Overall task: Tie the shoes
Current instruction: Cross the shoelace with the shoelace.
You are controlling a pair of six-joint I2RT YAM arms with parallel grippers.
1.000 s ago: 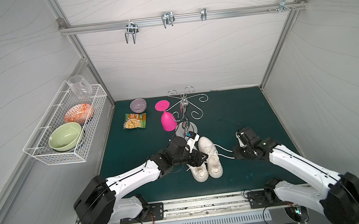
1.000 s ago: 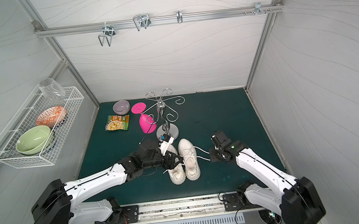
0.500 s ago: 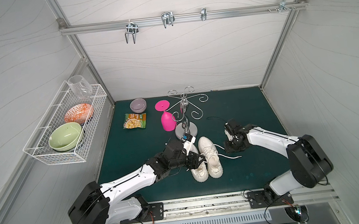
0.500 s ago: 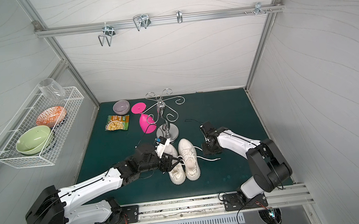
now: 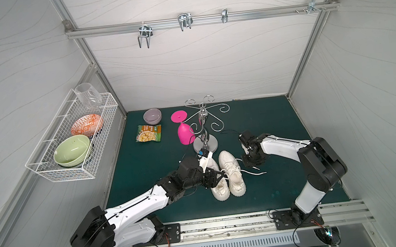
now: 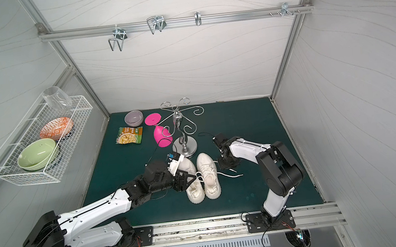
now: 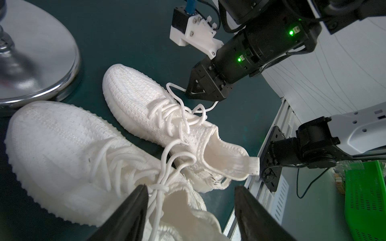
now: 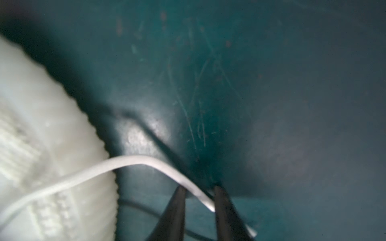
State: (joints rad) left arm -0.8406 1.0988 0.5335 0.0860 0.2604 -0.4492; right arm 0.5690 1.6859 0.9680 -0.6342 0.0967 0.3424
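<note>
L wall: wire basket (image 5: pixel 101 141) holds clear glass (image 5: pixel 88 95) at far end, orange patterned bowl (image 5: pixel 86 124) mid, green bowl (image 5: pixel 72 150) at near end. Green mat (image 5: pixel 253 113): grey bowl (image 5: pixel 152 116) at far-left corner, snack packet (image 5: pixel 148 136) just in front. Pink goblet (image 5: pixel 185 134) standing upside down, beside upright chrome hook stand (image 5: pixel 205 143). Rail (image 5: pixel 255 14) across back wall w/ metal hooks (image 5: pixel 184 21). Green crate (image 7: pixel 365 198) beyond table edge, left wrist view.
</note>
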